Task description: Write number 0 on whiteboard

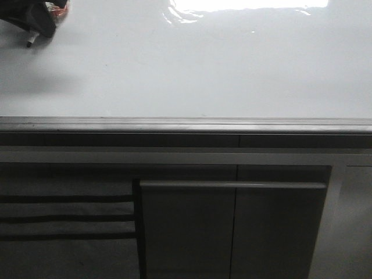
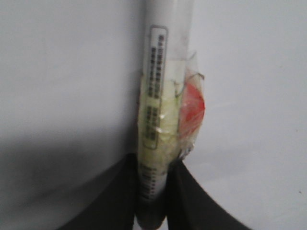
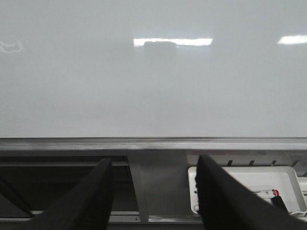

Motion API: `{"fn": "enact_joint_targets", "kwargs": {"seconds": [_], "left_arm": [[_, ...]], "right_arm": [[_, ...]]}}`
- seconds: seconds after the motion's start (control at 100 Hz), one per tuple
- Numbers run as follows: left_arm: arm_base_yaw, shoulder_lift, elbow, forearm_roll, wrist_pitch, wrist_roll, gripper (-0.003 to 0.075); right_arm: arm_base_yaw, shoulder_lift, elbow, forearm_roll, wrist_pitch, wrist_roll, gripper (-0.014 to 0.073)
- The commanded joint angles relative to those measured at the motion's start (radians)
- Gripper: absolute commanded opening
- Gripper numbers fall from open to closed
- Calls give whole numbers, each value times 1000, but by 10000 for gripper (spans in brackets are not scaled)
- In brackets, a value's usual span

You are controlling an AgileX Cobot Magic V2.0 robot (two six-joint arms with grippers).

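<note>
The whiteboard [image 1: 192, 64] is glossy white with a grey metal edge strip [image 1: 186, 124] along its near side. No number 0 shows on it in any view. My left gripper [image 1: 40, 20] is at the board's far left corner, shut on a white marker [image 2: 160, 96] wrapped in clear tape with a red patch. The marker's tip [image 1: 29, 43] points down at the board; whether it touches I cannot tell. My right gripper [image 3: 154, 165] is open and empty, facing the board's edge strip [image 3: 153, 143]. It does not show in the front view.
Below the board's edge stand dark grey cabinet panels [image 1: 232, 232] with a long handle bar [image 1: 232, 185]. In the right wrist view a white tray [image 3: 249, 184] below the edge holds a red-capped marker [image 3: 274, 193]. Bright light glare lies on the board's far side [image 1: 244, 9].
</note>
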Motion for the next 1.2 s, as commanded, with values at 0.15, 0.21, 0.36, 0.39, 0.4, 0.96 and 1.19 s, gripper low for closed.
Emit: {"fn": "enact_joint_targets", "kwargs": {"seconds": [0.15, 0.21, 0.36, 0.39, 0.4, 0.96, 1.19], "left_arm": [[8, -67, -42, 4, 90, 109, -20], [-6, -100, -42, 2, 137, 161, -20], [-105, -186, -42, 2, 299, 288, -20], [-133, -199, -42, -3, 332, 324, -20], [-148, -204, -42, -7, 348, 331, -20], [-650, -230, -40, -23, 668, 515, -20], [-662, -230, -40, -23, 649, 517, -20]], "right_arm": [[22, 25, -36, 93, 12, -103, 350], [39, 45, -36, 186, 23, -197, 350], [110, 136, -36, 498, 34, -558, 350], [130, 160, -38, 564, 43, -649, 350], [135, 173, -38, 595, 46, -672, 350], [557, 681, -449, 500, 292, -953, 350], [618, 720, -526, 537, 311, -1131, 350]]}}
